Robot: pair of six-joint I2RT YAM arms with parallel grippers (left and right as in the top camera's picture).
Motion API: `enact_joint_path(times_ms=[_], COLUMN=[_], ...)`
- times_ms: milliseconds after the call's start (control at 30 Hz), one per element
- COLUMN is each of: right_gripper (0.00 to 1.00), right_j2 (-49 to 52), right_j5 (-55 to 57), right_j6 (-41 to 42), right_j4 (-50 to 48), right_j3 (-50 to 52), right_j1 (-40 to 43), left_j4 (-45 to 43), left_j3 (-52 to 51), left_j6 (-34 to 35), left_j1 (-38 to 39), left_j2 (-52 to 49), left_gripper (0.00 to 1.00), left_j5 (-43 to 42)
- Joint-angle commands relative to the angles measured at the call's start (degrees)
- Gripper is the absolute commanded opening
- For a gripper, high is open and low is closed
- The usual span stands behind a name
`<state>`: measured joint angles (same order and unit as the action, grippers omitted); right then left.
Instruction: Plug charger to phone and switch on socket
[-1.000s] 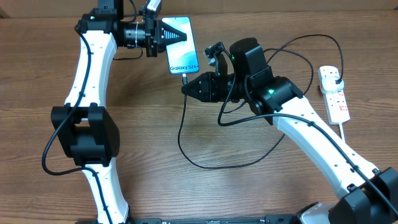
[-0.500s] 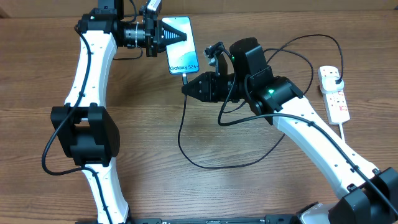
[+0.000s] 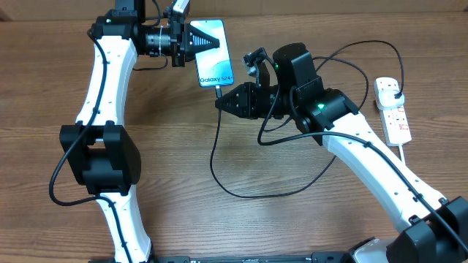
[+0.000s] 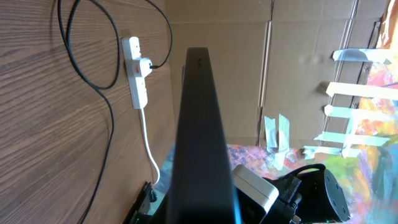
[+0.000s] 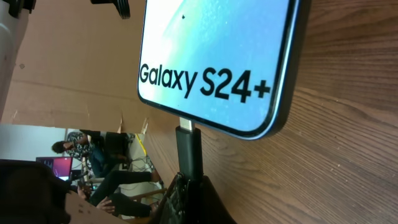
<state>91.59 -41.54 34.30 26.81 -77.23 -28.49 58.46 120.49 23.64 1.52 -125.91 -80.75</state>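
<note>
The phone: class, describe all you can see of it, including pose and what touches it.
The phone is a slim rectangle with black edges and a glossy blue-white screen reading Galaxy S24+. It faces screen up at the far side of the wooden table. The left gripper is shut on its upper end. The charger connector, held in the right gripper, meets its bottom edge.

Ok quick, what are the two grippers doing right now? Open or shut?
Left gripper: closed, holding the phone.
Right gripper: closed, holding the charger at its tip.
</note>
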Motion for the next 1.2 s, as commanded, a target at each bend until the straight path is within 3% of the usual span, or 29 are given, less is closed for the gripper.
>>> enact_joint_path(times_ms=[0,700,1167], right_gripper=[0.04,0.04,0.04], right_j2=[-1.57,-1.57,-1.57], right_j5=[1.01,1.01,1.01], right_j6=[0.2,0.48,0.46], right_j4=[-0.76,-1.88,-1.88], right_j3=[-0.39,-0.39,-0.39], right_j1=[0.61,1.64,2.01], left_j4=[0.0,1.09,9.03], left_j3=[1.29,1.29,1.29], left_j6=[-0.5,-3.48,-11.91], left_j1=[0.39,0.79,1.53], left_j2=[0.76,0.76,0.76], left_gripper=[0.04,0.04,0.04], left_j5=[-2.69,-4.07,-4.81])
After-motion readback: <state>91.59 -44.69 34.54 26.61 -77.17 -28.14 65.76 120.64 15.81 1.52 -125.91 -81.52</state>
